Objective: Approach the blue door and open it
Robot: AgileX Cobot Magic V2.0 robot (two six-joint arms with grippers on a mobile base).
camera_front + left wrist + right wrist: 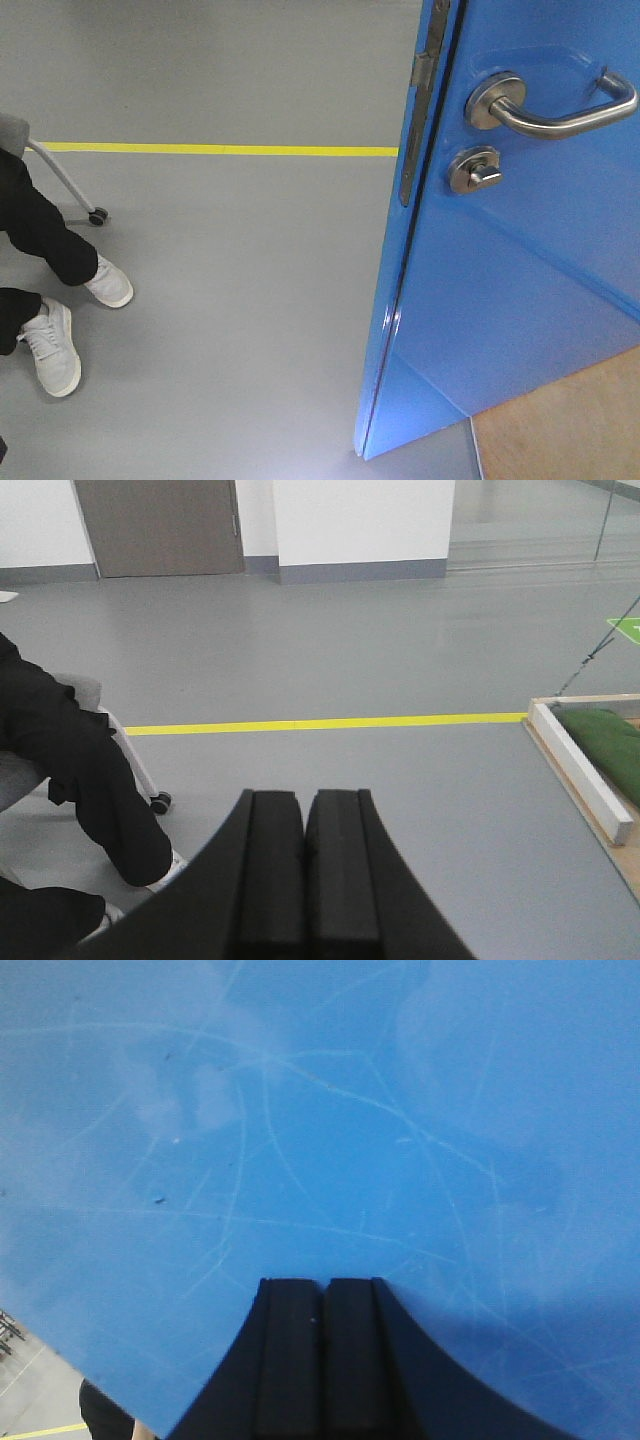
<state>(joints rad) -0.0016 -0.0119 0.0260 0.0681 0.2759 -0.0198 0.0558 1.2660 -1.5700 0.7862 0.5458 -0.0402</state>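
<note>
Writing: only a green floor mark (628, 628) at the far right of the left wrist view, white shape on it too small to read. No reading possible on lever handle (560, 110), thumb-turn (475, 170) or latch plate (420, 110).

Blue door (520, 300) on right half of front view, standing ajar, free edge with latch plate toward the open floor on the left, bottom corner just above grey floor. Tan wooden board (560, 420) behind its lower right.

Fills right wrist view almost whole, same blue door (320, 1110), glossy and scratched, lower edge cutting across bottom left. Right gripper (322, 1295) very near the panel, pads pressed together, holding nothing; contact with the panel: cannot tell.

Left gripper (305, 810) pointing over open floor, pads closed tight, gripping nothing.

Open room: wide grey floor left of door edge, crossed by yellow line (220, 150). Limits: seated person's white shoes (50, 345) and chair caster (97, 216) at far left; white beam (580, 770) with green mat (605, 745) at right of the left wrist view.
</note>
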